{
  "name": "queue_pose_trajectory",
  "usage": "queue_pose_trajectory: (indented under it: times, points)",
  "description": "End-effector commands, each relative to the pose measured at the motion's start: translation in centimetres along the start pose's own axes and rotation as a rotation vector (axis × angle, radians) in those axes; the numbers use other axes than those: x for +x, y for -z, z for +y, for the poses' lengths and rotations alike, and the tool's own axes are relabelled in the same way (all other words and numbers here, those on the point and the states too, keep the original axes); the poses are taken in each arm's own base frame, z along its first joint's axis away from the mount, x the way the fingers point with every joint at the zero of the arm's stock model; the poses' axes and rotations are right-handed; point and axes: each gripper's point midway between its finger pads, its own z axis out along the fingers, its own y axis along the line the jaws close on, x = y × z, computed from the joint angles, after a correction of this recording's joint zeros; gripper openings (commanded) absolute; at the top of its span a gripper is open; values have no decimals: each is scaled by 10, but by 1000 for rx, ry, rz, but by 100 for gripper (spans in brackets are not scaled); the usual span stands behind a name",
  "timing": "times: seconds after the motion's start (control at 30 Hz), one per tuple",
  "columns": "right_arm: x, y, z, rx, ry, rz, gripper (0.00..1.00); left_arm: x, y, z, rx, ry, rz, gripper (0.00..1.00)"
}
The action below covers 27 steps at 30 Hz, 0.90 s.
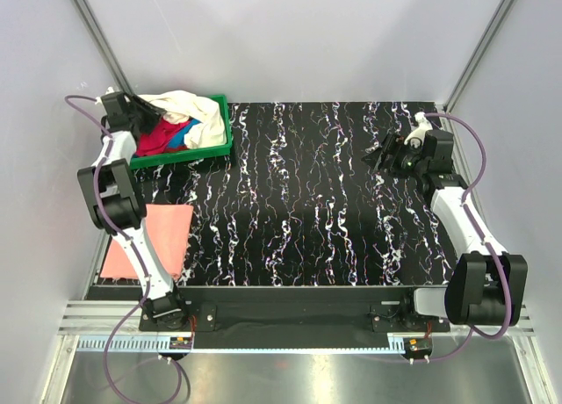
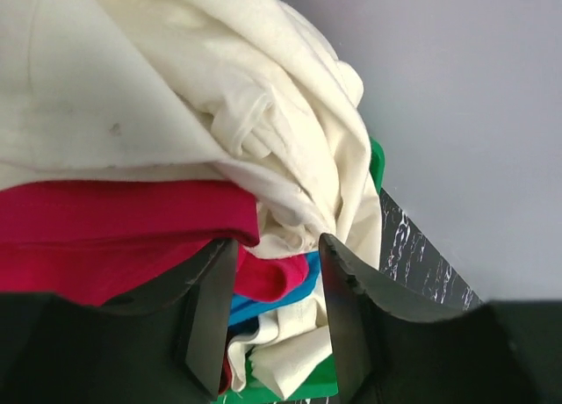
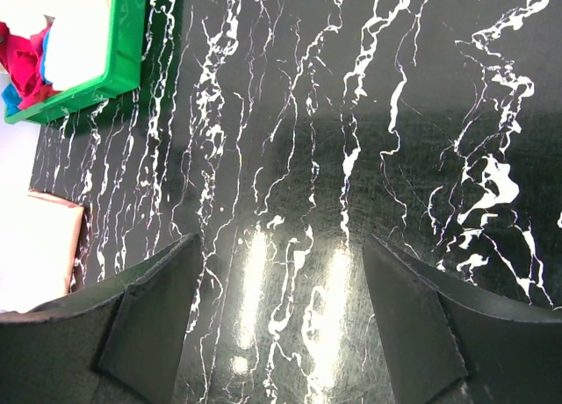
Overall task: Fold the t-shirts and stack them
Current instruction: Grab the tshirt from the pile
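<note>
Our left jaws, half-open astride t-shirts [image 2: 272, 277] bunched in the crate [image 1: 180, 155] (right jaws wide, empty), should pinch just one.

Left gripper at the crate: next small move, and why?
Probably close the left gripper on the cloth. Its jaws stand apart around folds of the cream t-shirt and the magenta-red t-shirt in the green crate, with nothing clearly pinched yet, so lifting now would likely come up empty.

No legible text or labels anywhere
</note>
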Motion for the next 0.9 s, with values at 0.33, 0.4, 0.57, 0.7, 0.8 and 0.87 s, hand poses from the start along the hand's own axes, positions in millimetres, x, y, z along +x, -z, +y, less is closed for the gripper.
queue_pose_trajectory:
  times: [0.33,0.4,0.57,0.7,0.8,0.87]
  points:
    - [-12,-2,9,-32,8,-28,82,-47,35,-46,88,-45,-155,55]
    - [-12,-2,9,-33,2,-26,81,-52,24,-42,66,-47,-153,55]
    - [-6,-7,6,-36,-27,-9,80,-53,7,-28,14,-24,-137,60]
    - [-3,-12,5,-44,-41,6,77,-57,0,-28,4,-38,-137,61]
    - [-2,-13,5,-46,-48,9,77,-56,-4,-18,-29,-48,-135,60]
    - [-2,-14,5,-46,-49,9,77,-54,-9,-12,-47,-53,-125,60]
